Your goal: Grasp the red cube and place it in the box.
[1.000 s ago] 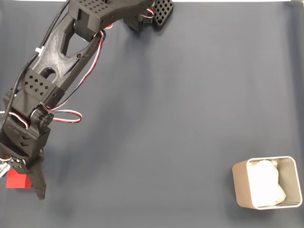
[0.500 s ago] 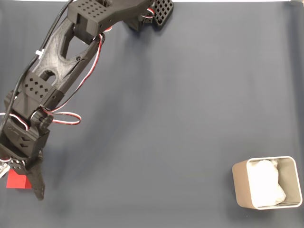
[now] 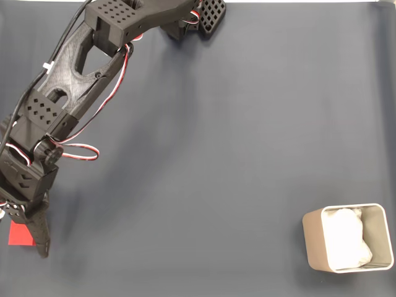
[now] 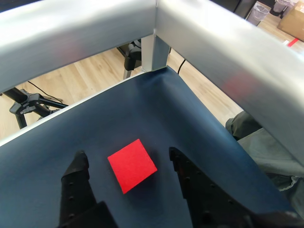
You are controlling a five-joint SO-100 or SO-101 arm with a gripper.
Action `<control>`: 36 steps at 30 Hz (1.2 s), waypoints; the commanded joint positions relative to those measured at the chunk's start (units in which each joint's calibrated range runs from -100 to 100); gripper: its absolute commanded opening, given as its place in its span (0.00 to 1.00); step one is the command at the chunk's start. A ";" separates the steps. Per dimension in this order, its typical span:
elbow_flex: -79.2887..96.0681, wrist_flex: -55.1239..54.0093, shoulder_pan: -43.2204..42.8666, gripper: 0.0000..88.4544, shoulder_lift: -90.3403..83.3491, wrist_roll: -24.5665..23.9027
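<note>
**Jaws spread around the cube at the mat's left edge**

In the wrist view your gripper (image 4: 128, 159) stands open, its 2 black fingers (image 4: 78, 175) reaching up from the bottom edge with the red cube (image 4: 132, 165) lying between them on the dark blue mat (image 4: 156, 109). You can see mat on both sides of the cube, so neither finger touches it. The finger bases are cut off by the lower edge of that view, and the cube shows you just 1 flat face, turned like a diamond.

In the fixed view much less is readable. The arm (image 3: 68, 93) comes down from the top and its wrist covers most of the cube (image 3: 20, 234), leaving you a small red patch at the far left, just beside the picture's edge. The gripper (image 3: 28, 238) shows you 1 dark finger tip beside that patch; the other finger is hard to make out there.

The box (image 3: 314, 238) sits well apart, at the lower right of the fixed view, with crumpled white paper (image 3: 345, 240) inside it.

Beyond the mat, the wrist view shows blurred silver frame bars (image 4: 156, 28) and a wooden floor (image 4: 95, 71).
</note>
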 commanded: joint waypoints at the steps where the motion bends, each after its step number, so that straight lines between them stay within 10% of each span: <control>1: -2.86 -0.64 0.59 0.45 -0.34 0.39; 36: 2.79 1.41 -2.25 0.45 -1.90 0.83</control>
